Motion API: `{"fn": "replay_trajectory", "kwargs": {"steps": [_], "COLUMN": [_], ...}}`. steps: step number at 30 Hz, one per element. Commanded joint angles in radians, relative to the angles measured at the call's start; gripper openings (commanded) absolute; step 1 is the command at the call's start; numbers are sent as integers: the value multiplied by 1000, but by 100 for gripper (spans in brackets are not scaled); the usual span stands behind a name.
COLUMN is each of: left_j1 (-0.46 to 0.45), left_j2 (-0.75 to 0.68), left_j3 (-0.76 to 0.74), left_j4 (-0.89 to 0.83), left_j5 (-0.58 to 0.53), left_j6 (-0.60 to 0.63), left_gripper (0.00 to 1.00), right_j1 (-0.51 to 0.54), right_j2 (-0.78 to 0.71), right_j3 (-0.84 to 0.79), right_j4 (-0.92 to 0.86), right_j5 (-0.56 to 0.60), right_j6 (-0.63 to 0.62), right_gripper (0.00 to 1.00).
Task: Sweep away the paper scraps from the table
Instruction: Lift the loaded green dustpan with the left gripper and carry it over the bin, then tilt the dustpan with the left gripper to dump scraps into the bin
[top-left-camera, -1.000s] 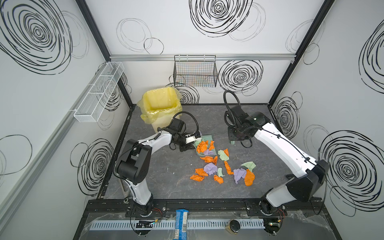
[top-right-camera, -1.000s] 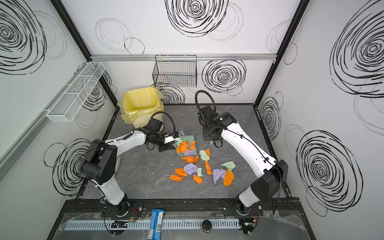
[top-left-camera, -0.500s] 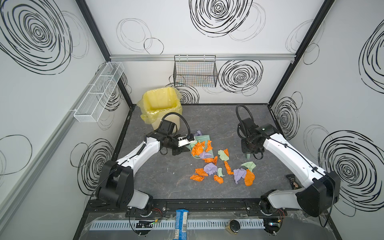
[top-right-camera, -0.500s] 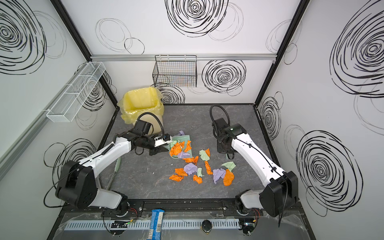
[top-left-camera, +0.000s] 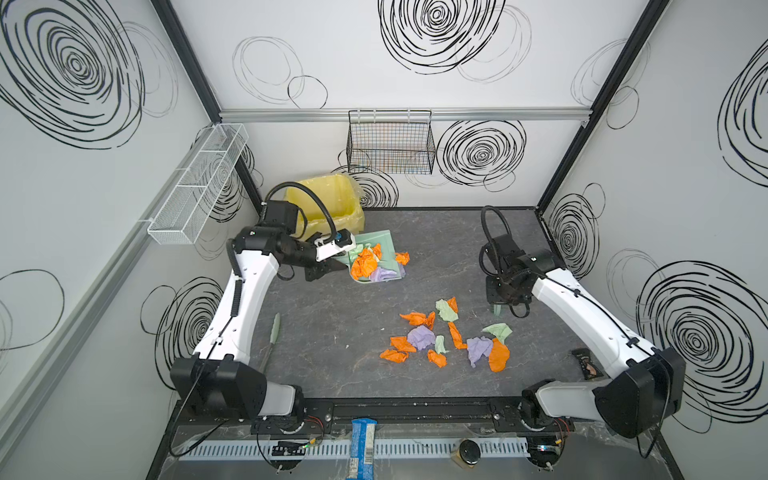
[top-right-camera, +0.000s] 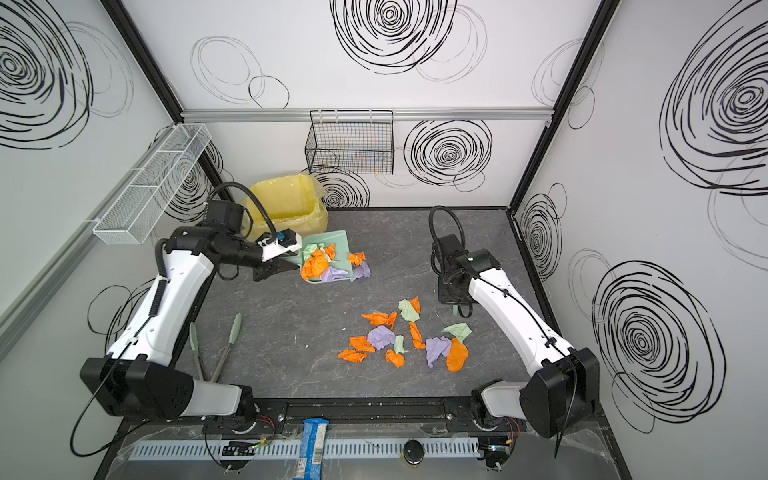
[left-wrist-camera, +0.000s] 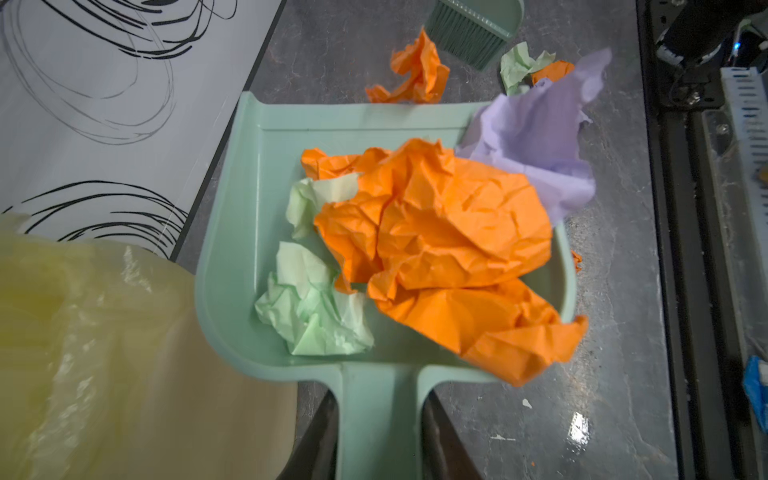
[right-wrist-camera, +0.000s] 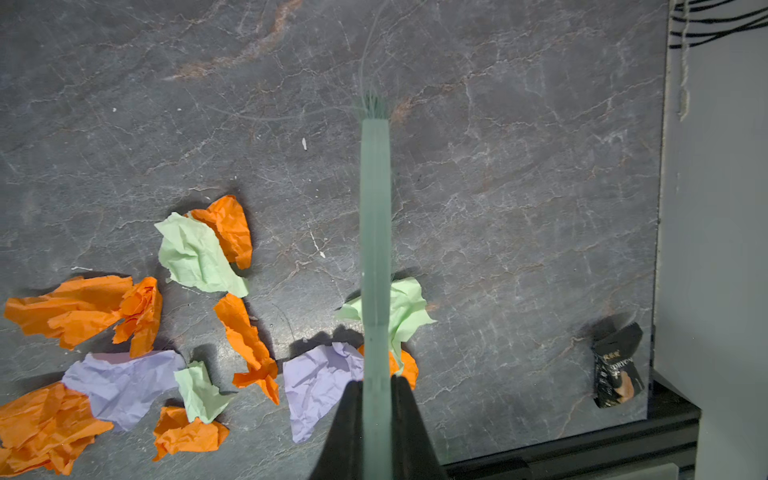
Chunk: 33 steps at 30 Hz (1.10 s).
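The paper scraps (top-left-camera: 419, 337) are in two lots, on the dark desk and in the dustpan. A loose scatter of orange, lilac and pale green pieces is lying toward the front middle. It is well apart from the left gripper (top-left-camera: 322, 270) and near the right gripper (top-left-camera: 505, 296), on that gripper's front-left side in both top views.

The left arm (top-left-camera: 245, 299) is rising from its front base, folding at the elbow near the front left and reaching across toward the middle. The right arm (top-left-camera: 582, 307) is stretching back along the right side, its wrist pointing down at the desk.

The yellow-lined bin (top-left-camera: 332, 199) is standing in the back left corner, just behind the left wrist. The mint dustpan (left-wrist-camera: 232, 249) is being held up just beside it. The left gripper's jaws are pressing on both sides of the dustpan's flat handle, gripping it.

Orange, green and lilac scraps are heaping in the pan, directly ahead of that gripper. One lilac piece is hanging over a side wall, and one orange piece is just beyond the front lip.

The right gripper's jaws are clamping tight on the thin handle of the mint brush (right-wrist-camera: 375, 208). The bristles are pointing at the desk; I cannot tell whether they are touching it. One pale green scrap is lying beneath the handle, nearest that gripper.
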Motion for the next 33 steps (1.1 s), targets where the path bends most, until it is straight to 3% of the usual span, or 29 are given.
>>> {"fn": "replay_trajectory", "kwargs": {"steps": [1,13,22,26,33], "left_j1": [61,155,223,225,145], "left_j2": [86,320,502,592,594], "left_j3": [140,554,880,1015,999], "left_j4": [-242,-250,-249,-235,-67], "left_j5": [79,14,-133,-257,-545], "left_j6": [116,38,36,62,157], "left_gripper": [0,0,0,0,0], "right_j1": [-5,-6,-7,-4,0], "right_j2": [-6,13,8,16,24], "right_j3": [-17,-37,-80,-84,-89], "right_j4": [22,59,84,91,96], "right_j5": [-11,-32,-45,-56,-58], "right_j6": [-12,-37,-41,-42,-40], "right_gripper": [0,0,0,0,0]}}
